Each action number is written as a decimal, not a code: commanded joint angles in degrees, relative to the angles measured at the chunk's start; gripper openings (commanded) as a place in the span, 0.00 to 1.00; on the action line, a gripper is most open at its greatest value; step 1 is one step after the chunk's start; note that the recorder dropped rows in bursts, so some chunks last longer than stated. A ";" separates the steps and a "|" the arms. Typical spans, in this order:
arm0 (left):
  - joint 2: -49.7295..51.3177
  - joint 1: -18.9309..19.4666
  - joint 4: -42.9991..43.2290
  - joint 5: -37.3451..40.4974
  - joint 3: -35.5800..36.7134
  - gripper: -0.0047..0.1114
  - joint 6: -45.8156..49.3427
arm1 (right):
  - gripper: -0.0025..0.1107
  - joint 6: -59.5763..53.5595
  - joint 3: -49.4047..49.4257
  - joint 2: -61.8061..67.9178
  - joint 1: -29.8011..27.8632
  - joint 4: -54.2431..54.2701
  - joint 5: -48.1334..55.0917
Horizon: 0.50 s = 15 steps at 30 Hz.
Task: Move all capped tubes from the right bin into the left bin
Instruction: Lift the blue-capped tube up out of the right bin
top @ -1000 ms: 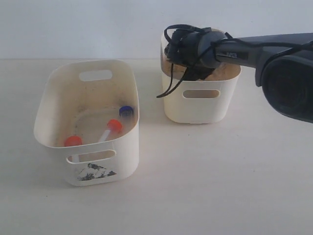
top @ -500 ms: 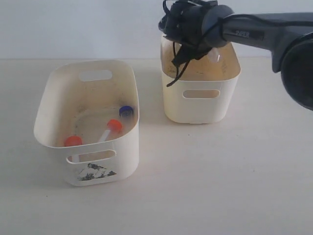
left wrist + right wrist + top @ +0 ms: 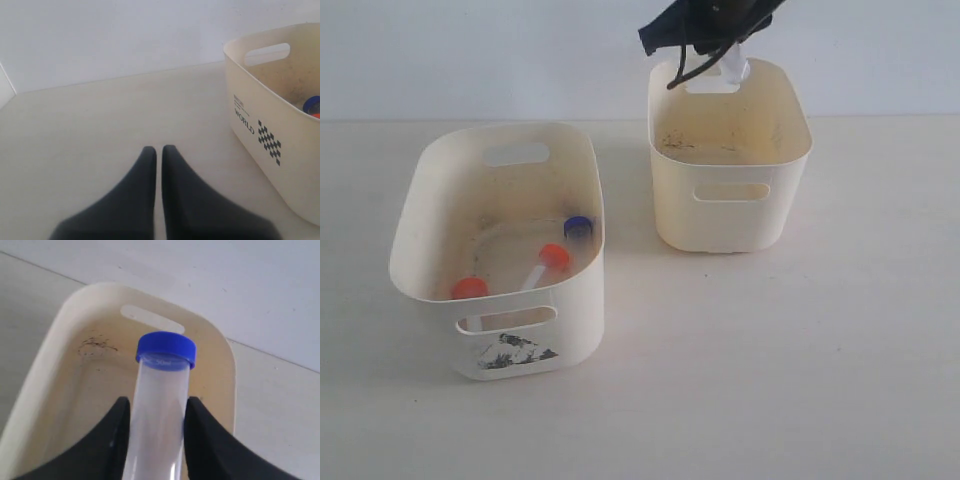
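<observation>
The left bin (image 3: 582,310) is cream, with a torn black-grey mark (image 3: 513,352) under its front slot. In the left wrist view another wall bears black WORLD lettering (image 3: 244,120) and a black checkered diamond (image 3: 269,142). Inside it lie capped tubes, two with orange-red caps (image 3: 470,288) and one with a blue cap (image 3: 578,226). The right bin (image 3: 730,215) is a yellower cream, with dark specks (image 3: 692,145) inside. The clear tube (image 3: 156,415) has a bright blue lid (image 3: 166,350). The right gripper (image 3: 156,405) and left gripper (image 3: 158,152) are black. The table (image 3: 770,380) is pale beige and the wall (image 3: 470,50) is bluish white.
</observation>
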 commanded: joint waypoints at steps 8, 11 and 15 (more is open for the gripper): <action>-0.11 0.06 -0.06 -0.90 -0.23 0.08 -0.66 | 0.02 -0.06 -0.04 -8.72 8.57 5.95 4.74; -0.11 0.06 -0.06 -0.90 -0.23 0.08 -0.66 | 0.02 1.00 -0.04 -8.88 11.11 6.21 6.67; -0.11 0.06 -0.06 -0.90 -0.23 0.08 -0.66 | 0.02 1.24 -0.04 -9.26 15.60 6.21 6.27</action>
